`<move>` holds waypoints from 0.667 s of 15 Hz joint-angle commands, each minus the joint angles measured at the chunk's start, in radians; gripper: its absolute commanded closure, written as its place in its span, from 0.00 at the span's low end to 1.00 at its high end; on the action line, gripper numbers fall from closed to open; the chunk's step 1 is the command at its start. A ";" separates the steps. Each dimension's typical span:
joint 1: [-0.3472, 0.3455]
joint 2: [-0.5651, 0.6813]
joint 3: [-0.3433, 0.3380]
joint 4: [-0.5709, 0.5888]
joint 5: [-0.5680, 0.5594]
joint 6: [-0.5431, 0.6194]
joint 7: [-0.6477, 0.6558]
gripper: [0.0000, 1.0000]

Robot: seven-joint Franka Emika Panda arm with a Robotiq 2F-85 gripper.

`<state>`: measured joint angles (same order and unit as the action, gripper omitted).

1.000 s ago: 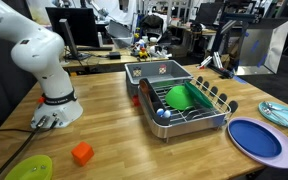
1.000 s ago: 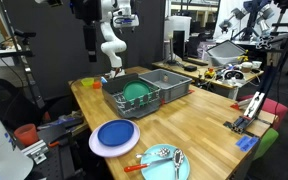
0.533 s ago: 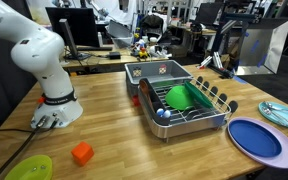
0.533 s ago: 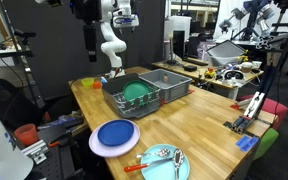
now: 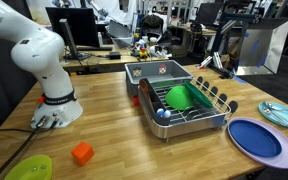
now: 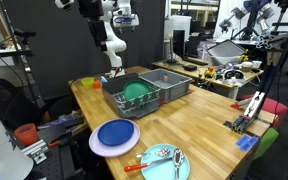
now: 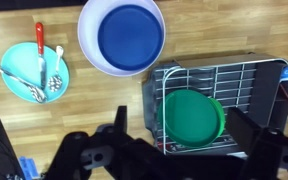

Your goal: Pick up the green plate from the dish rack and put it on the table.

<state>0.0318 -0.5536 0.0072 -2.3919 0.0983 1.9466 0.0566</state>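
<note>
Your gripper [image 7: 181,150] has shifted slightly, high overhead, jaws spread and holding nothing. The green plate [image 7: 192,117] lies unmoved in the dish rack [image 7: 224,72]. The descent is still outstanding, and the worktop [image 7: 44,125] awaits the plate.

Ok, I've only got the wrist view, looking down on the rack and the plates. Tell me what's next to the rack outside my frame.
Observer: A grey square bin stands right next to the dish rack, on the side away from the blue plate.
Operator: Now name whatever lies near the robot's base.
Observer: An orange block lies on the table in front of the base, well apart from the rack, with a lime plate beyond it at the table's edge.
</note>
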 commanded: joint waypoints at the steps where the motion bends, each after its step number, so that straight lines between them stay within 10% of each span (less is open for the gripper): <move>1: 0.058 0.094 0.018 0.035 0.067 0.081 -0.054 0.00; 10: 0.108 0.179 0.051 0.041 0.125 0.153 -0.073 0.00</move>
<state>0.1509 -0.3751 0.0483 -2.3531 0.2195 2.1033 -0.0132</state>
